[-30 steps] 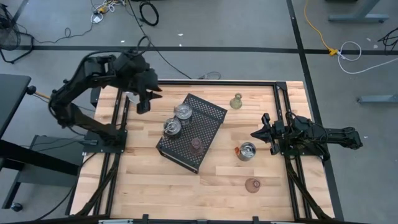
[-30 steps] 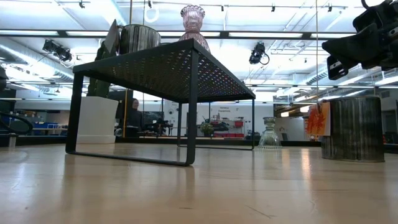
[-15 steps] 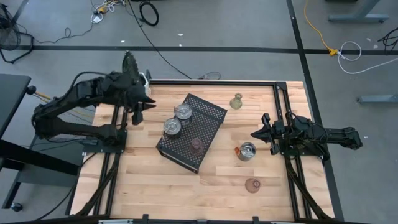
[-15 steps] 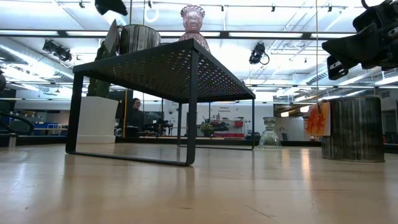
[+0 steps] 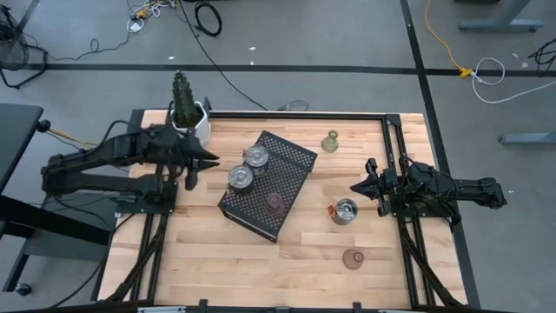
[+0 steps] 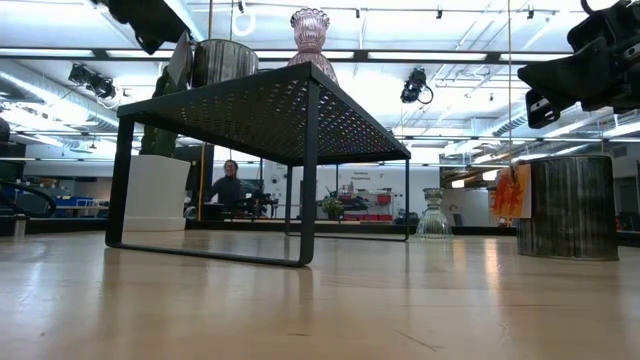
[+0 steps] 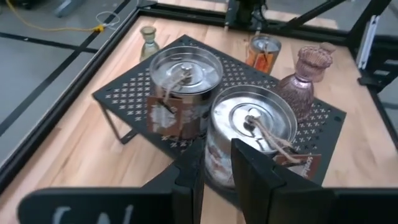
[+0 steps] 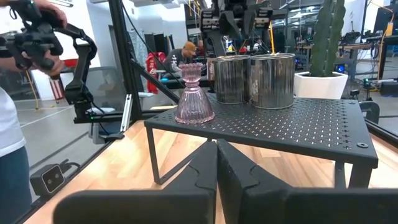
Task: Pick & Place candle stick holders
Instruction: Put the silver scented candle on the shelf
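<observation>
A black perforated tray (image 5: 287, 165) stands on the table. Two silver holders (image 5: 255, 156) (image 5: 240, 177) and one pink glass holder (image 5: 274, 202) stand on it. They also show in the left wrist view (image 7: 183, 74) (image 7: 252, 121) (image 7: 305, 71). An olive holder (image 5: 330, 141), a silver holder (image 5: 345, 211) and a pink holder (image 5: 352, 258) stand on the table. My left gripper (image 5: 204, 163) hovers left of the tray, slightly open and empty (image 7: 217, 177). My right gripper (image 5: 358, 188) is shut and empty, right of the tray (image 8: 216, 168).
A white hexagonal pot with a cactus (image 5: 188, 111) stands at the table's far left corner. Black frame rails run along the left and right edges. A person (image 8: 18, 93) stands beyond the table in the right wrist view; another sits far off (image 6: 230, 187).
My left arm has drawn back toward the table's left edge and folded down. Its gripper has gone a little toward the near edge and downward, uncovering the cactus pot. The holders and the tray have stayed put.
</observation>
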Controlling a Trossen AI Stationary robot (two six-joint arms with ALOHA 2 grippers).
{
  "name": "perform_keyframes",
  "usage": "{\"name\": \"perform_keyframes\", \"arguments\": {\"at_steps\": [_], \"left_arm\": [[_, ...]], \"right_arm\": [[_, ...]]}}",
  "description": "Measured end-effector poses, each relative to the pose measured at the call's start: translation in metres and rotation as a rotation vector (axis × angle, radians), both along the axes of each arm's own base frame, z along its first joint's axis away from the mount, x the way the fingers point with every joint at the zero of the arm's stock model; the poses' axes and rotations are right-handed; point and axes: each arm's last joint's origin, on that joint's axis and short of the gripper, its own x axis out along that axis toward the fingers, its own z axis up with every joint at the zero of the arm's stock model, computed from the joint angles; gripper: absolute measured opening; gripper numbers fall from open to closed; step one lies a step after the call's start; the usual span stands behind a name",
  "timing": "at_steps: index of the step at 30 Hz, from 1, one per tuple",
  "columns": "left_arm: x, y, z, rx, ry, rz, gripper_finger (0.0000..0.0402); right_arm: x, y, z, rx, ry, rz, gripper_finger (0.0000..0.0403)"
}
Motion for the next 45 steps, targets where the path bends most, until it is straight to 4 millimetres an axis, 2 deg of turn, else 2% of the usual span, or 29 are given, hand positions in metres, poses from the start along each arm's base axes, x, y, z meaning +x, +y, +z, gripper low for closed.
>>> {"name": "perform_keyframes", "arguments": {"at_steps": [8, 21, 33, 41, 45], "left_arm": [[0.014, -0.006, -0.027, -0.032, -0.068, -0.082, 0.0080], [-0.006, -0.018, -0.066, -0.097, -0.189, -0.098, 0.0080], [-0.026, -0.021, -0.102, -0.019, -0.251, -0.086, 0.0080], [-0.030, -0.021, -0.117, -0.017, -0.375, -0.086, 0.0078], [-0.027, -0.021, -0.124, -0.030, -0.434, -0.082, 0.0059]], "right_arm": [[0.000, 0.000, 0.000, 0.000, 0.000, 0.000, 0.0012], [0.000, 0.000, 0.000, 0.000, 0.000, 0.000, 0.0012], [0.000, 0.000, 0.000, 0.000, 0.000, 0.000, 0.0012], [0.000, 0.000, 0.000, 0.000, 0.000, 0.000, 0.0012], [0.000, 0.000, 0.000, 0.000, 0.000, 0.000, 0.0012]]}}
